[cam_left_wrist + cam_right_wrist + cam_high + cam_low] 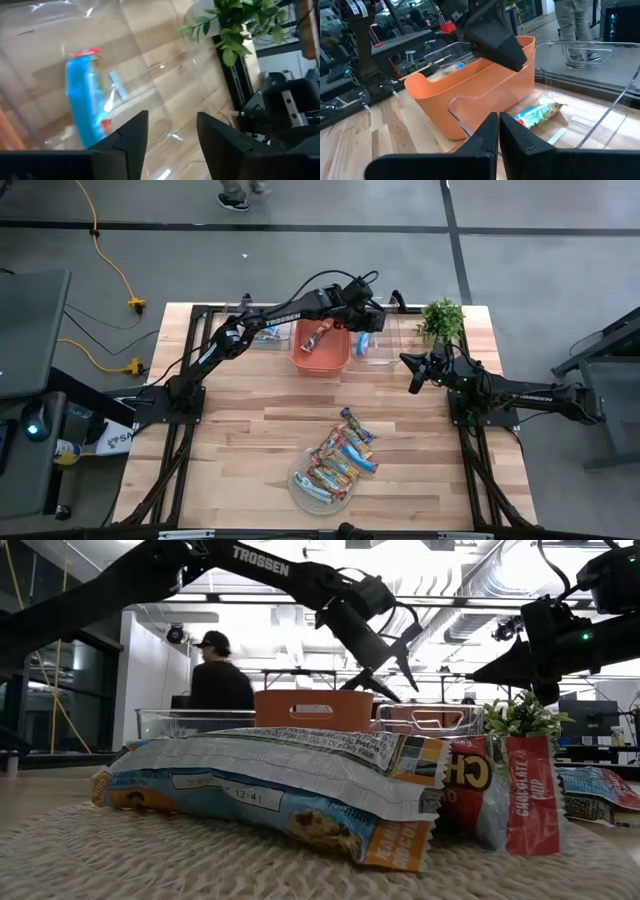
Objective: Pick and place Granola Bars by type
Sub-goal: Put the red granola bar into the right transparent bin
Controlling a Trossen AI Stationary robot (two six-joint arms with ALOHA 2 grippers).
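Observation:
A blue granola bar point(85, 100) lies flat on the floor of a clear bin point(375, 350) at the table's far side. My left gripper point(172, 117) hangs open just above it, nothing between its fingers. An orange bin point(320, 350) beside the clear one holds a red-and-tan bar point(318, 337). Several more granola bars point(338, 460) lie piled on a round rope mat point(300, 490) near the front edge. My right gripper point(413, 385) waits shut at the right, clear of the bins, pointing toward them.
A second clear bin point(262, 330) stands left of the orange one. A small potted plant point(441, 320) stands at the far right, close to the clear bin. Bare wood lies between the bins and the mat. A person stands beyond the table point(218, 680).

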